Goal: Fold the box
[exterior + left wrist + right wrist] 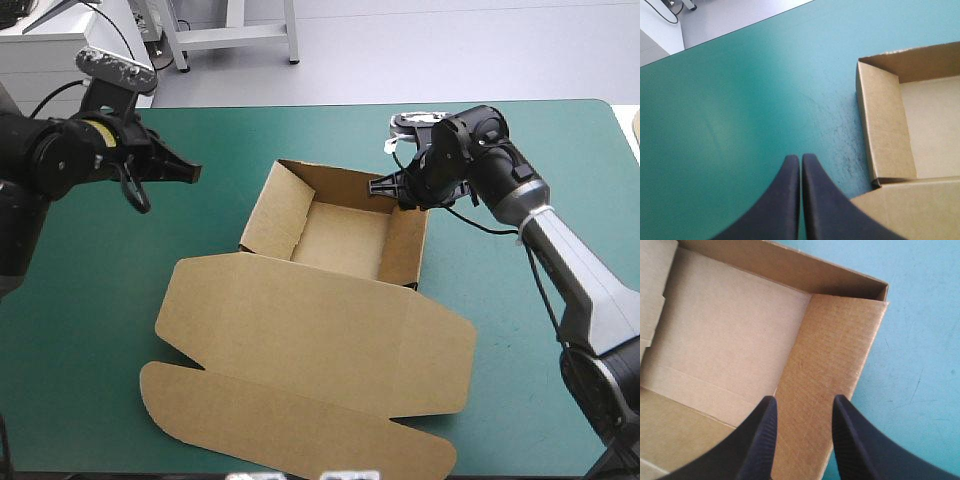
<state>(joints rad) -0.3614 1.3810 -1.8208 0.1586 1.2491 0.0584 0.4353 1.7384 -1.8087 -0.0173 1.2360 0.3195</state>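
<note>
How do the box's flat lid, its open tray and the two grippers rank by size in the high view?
1. The flat lid, clearly largest.
2. The open tray.
3. The left gripper and the right gripper: both small and much alike, so I would not rank them.

Teal-green table cover (300,130), far right corner rounded; faint dark scuffs (842,131) on it

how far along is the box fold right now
Mostly done: the box stands as an open tray with its walls raised and its lid lying flat. In hand: the right pincer, open, sits over the right wall, while the left pincer is shut, apart from the box. Left: probably folding the lid over to close the box.
</note>
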